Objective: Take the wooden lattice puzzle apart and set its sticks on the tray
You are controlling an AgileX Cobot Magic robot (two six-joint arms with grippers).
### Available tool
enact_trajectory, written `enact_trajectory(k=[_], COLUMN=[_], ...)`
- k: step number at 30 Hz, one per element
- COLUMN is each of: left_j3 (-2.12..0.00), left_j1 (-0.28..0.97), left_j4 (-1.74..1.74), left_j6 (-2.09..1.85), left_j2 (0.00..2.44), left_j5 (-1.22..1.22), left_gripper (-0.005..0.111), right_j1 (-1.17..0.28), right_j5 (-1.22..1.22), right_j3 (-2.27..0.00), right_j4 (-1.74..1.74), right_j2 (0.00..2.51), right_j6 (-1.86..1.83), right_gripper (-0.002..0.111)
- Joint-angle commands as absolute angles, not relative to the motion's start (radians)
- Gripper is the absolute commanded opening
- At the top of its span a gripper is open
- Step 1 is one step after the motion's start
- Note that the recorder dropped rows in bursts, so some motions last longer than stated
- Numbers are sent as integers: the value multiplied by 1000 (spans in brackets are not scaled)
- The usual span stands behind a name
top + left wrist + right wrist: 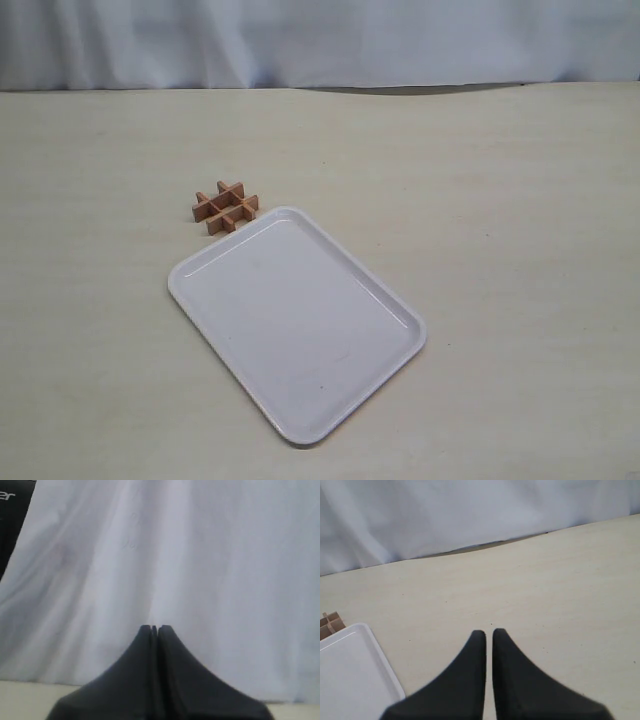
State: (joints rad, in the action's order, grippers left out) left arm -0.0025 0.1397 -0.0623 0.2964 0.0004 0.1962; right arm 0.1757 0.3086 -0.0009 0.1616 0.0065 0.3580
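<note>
The wooden lattice puzzle (pixel 226 207) stands assembled on the table, its four reddish-brown sticks crossed in a hash shape, just off the far corner of the white tray (pixel 300 325). Nothing lies on the tray. Neither gripper shows in the exterior view. In the left wrist view my left gripper (pixel 155 628) is shut on nothing and points at a white curtain. My right gripper (pixel 489 632) hovers over bare table, its jaws nearly touching with nothing between them. In that view the tray's corner (pixel 384 666) and an edge of the puzzle (pixel 330 624) lie off to one side.
A pale beige table (pixel 500 200) spreads around the tray on all sides. A white curtain (pixel 320 40) hangs along the table's far edge. A dark object (pixel 12 525) shows at the side of the left wrist view.
</note>
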Motion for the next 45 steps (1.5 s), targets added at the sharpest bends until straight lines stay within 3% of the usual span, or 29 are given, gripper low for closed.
enact_trajectory(k=[1,4,9,12,19,24,29,36,45], left_j3=[0,-14,-215,-431,-795,-962,-1054,-1134,-1344], left_j1=[145,145,145,145,155,297,327,325,325], left_j4=[-39,-39,-39,-74,-277,-135,-71,-90,-49], left_j6=[527,544,424,300,199,-51,-130,-146,-248], left_j2=[0,0,101,403,1203,1593,1743,1816,1989], left_j5=[348,476,431,326,-368,-634,-681,-567,-767], left_gripper=[0,0,0,0,0,0,0,0,0], right_j1=[184,184,184,184,184,184,184,184,184], right_j5=[296,296,296,296,296,296,296,296,296], right_j3=[0,0,0,0,0,0,0,0,0], right_j4=[166,166,166,166,166,166,166,166,166], right_j2=[0,0,0,0,0,0,0,0,0], right_j6=[360,360,360,360,360,360,360,360,360], right_gripper=[5,5,5,5,5,5,5,5,5])
